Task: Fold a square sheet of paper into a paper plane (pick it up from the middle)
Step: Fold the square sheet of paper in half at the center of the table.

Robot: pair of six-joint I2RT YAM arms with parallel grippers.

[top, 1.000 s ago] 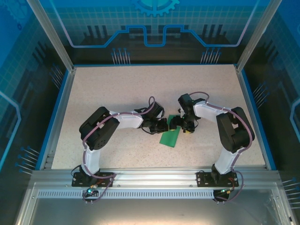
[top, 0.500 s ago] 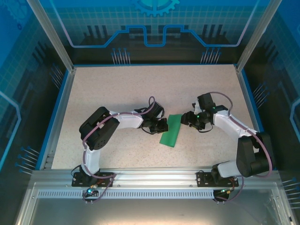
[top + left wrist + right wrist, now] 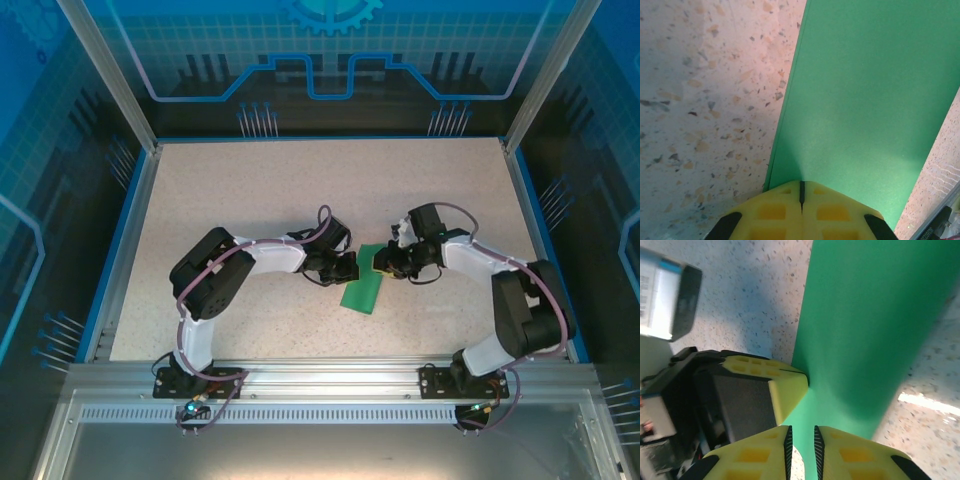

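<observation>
Left gripper (image 3: 801,187), jaws shut on the left long edge of the square sheet of paper (image 3: 865,100), here a narrow folded strip. Right gripper (image 3: 802,429), jaws narrowed to a slit at the opposite edge; grip not determinable. Both are near the middle of the strip's length; its long axis runs back toward the arm bases across the table (image 3: 250,190).

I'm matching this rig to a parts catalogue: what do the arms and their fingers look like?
Both the left arm and right arm have white links between chunky black joints, with purplish cables running alongside. The fingers are yellow blocks with moulded square pockets.
</observation>
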